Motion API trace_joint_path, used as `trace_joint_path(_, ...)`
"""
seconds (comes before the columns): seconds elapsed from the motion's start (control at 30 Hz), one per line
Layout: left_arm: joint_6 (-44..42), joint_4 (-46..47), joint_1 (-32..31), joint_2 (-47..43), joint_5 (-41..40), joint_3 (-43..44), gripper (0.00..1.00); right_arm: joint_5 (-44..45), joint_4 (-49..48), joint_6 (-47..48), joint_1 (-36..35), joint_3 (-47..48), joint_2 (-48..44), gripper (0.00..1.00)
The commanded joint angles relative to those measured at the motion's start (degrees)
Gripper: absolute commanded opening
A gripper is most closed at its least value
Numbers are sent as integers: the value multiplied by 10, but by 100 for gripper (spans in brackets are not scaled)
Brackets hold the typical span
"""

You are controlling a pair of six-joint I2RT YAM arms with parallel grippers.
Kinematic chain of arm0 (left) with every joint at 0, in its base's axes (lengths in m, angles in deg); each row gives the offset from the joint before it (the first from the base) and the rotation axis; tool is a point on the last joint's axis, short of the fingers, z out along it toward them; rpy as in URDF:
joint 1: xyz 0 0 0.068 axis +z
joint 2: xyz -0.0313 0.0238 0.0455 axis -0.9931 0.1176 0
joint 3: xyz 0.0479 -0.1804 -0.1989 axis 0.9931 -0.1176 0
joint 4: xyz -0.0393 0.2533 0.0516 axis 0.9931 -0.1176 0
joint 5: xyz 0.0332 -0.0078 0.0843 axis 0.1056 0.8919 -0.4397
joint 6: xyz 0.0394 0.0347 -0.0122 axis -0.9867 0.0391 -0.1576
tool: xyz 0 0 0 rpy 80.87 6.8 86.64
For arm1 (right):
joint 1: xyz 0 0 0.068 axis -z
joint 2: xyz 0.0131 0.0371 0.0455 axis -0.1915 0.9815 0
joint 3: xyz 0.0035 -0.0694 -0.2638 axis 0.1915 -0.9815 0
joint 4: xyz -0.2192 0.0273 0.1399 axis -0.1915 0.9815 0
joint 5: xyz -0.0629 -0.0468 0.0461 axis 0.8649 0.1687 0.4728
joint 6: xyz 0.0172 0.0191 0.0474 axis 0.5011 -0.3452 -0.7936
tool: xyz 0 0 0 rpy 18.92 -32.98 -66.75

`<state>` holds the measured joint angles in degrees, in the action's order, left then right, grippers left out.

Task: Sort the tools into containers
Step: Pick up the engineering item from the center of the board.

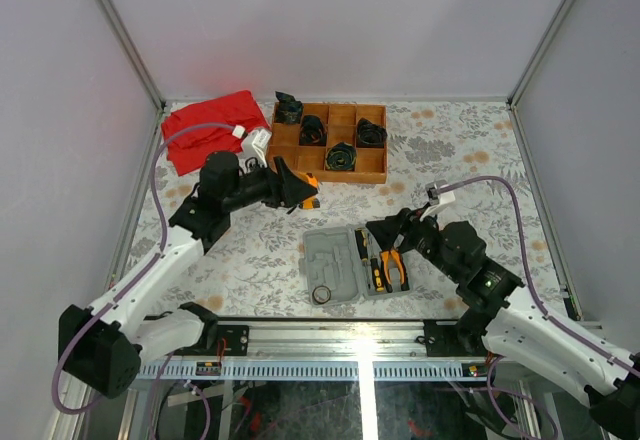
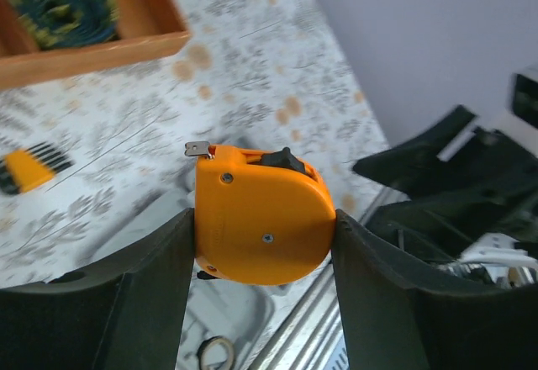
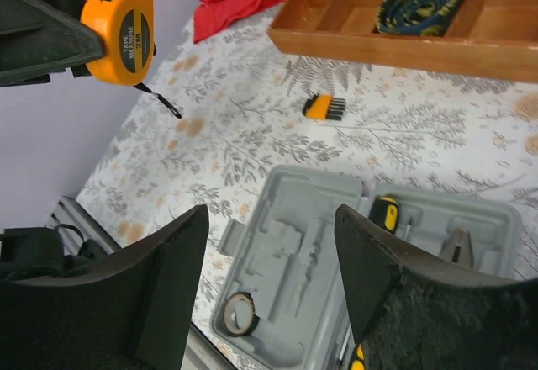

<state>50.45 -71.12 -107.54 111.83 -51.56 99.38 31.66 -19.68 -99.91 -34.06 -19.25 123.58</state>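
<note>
Tape measure hangs gripped in left claw; right claw gapes above case.

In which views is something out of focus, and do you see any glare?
Left wrist: the tape measure is sharp, while the table behind it is soft. Right wrist: its own fingers are dark and blurred, but the grey case is clear. Top external: the light is even and soft, with a pale streak of glare near the bottom edge.
</note>
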Motion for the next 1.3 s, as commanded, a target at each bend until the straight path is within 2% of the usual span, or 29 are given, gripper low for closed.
trace_joint_path(0.0,70,132,-22,-27,39,-14,0,-25,-110,-16,3,10,15,69)
trace_joint_path(0.2,142,223,-33,-24,100,-47,0,-37,-113,-11,3,28,33,70)
trace_joint_path(0.33,166,283,-41,-27,132,-70,0,-70,-184,47,3,-8,27,70)
trace_joint_path(0.4,166,282,-43,-24,143,-69,0,-94,-275,114,3,-53,22,70)
trace_joint_path(0.53,180,281,-47,-6,169,-62,0,-161,-574,277,3,-165,36,70)
trace_joint_path(0.57,185,283,-50,-2,174,-61,0,-184,-605,321,3,-172,50,71)
trace_joint_path(0.67,191,283,-59,-1,176,-59,0,-260,-626,422,3,-152,93,73)
trace_joint_path(0.83,183,256,-66,-7,169,-53,0,-319,-700,460,3,-102,170,79)
trace_joint_path(0.9,186,253,-66,-12,165,-55,0,-338,-713,461,3,-82,195,93)
trace_joint_path(0.93,191,253,-67,-13,164,-57,0,-345,-722,461,3,-73,207,95)
trace_joint_path(1.1,210,259,-69,-27,154,-66,0,-364,-715,478,3,-38,237,98)
trace_joint_path(1.27,221,261,-70,-37,149,-67,0,-419,-685,488,3,-9,257,97)
